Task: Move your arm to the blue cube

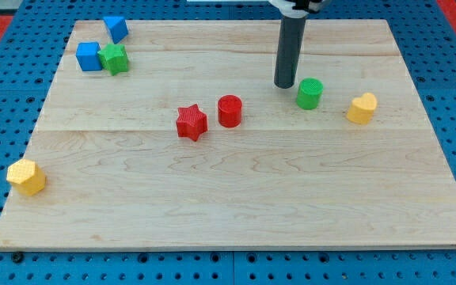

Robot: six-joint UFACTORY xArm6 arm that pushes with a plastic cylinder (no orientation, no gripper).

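The blue cube [89, 56] sits near the board's top left, touching a green star-like block [115, 58] on its right. Another blue block [116, 28], wedge-like, lies just above them. My tip [283, 85] is the lower end of the dark rod, at the upper middle-right of the board. It stands far to the right of the blue cube and just left of a green cylinder [309, 93].
A red star [191, 123] and a red cylinder [229, 111] lie near the board's middle. A yellow block [362, 108] is at the right, another yellow block [27, 176] at the lower left. The wooden board [236, 206] lies on a blue pegboard.
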